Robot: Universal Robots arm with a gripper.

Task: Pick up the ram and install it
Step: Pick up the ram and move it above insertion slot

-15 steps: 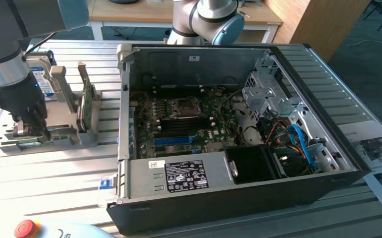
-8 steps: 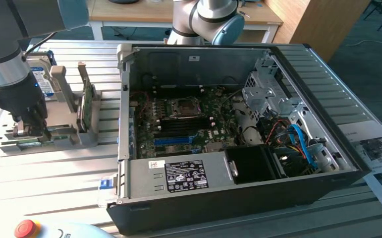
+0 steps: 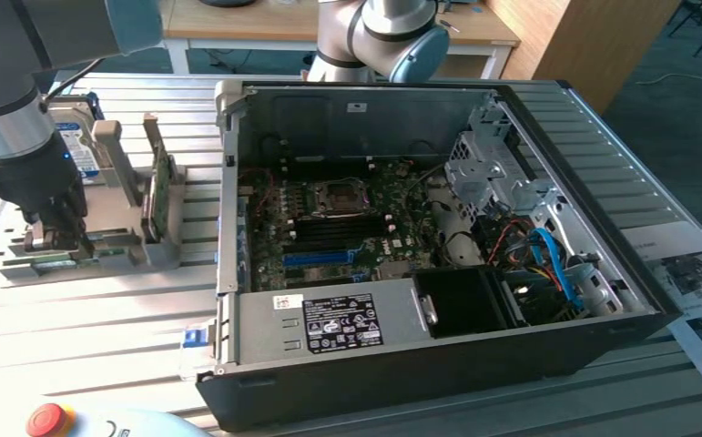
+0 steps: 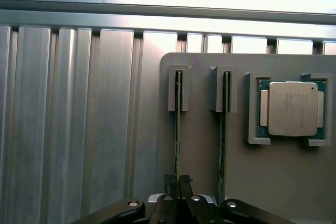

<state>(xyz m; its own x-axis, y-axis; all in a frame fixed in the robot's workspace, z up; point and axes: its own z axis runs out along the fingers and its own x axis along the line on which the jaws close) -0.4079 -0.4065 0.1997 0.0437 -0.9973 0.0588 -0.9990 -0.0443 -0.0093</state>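
Currently, item in work: the ram (image 4: 177,135), a thin green stick seen edge-on, standing in the fixture slot farthest from the processor.

Gripper (image 4: 178,181): jaws narrow, pinched on the stick's upper edge. In the exterior view, the gripper (image 3: 53,238) sits low over the fixture at that view's left.

Hazards, judged:
- A lift off the vertical could bind the stick in its slot posts and drag the fixture.
- The hold on so thin an edge may slip.
- The second ram stick (image 4: 224,129) just beside could be knocked.

Containers:
- Gray fixture (image 4: 202,145): two slots, one stick each, and a recess holding the processor chip (image 4: 292,108).
- Open computer case (image 3: 363,86): motherboard (image 3: 351,228), cabling and power supply.
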